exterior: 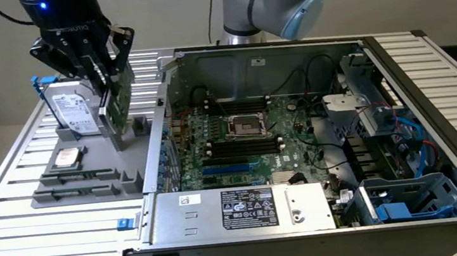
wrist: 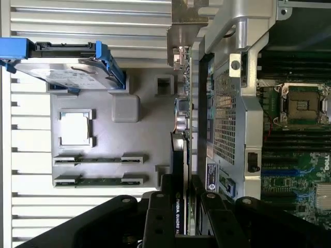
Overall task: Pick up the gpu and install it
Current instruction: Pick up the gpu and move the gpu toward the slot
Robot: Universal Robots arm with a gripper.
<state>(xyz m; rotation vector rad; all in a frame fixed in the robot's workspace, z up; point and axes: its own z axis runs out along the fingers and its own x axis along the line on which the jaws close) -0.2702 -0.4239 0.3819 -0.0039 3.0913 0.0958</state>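
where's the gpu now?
The gpu is at the exterior view's left, upright in the claw at the grey tray, between the hard drive and the case.

gpu (exterior: 123,97) upright on tray (exterior: 90,184) (the exterior view's left), between hard drive (exterior: 73,106) and case (exterior: 309,250)

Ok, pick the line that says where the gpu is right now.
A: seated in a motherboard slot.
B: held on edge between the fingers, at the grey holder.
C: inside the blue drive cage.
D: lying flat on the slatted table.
B: the gpu stands on edge, gripped between the fingers, at the grey holder beside the hard drive.
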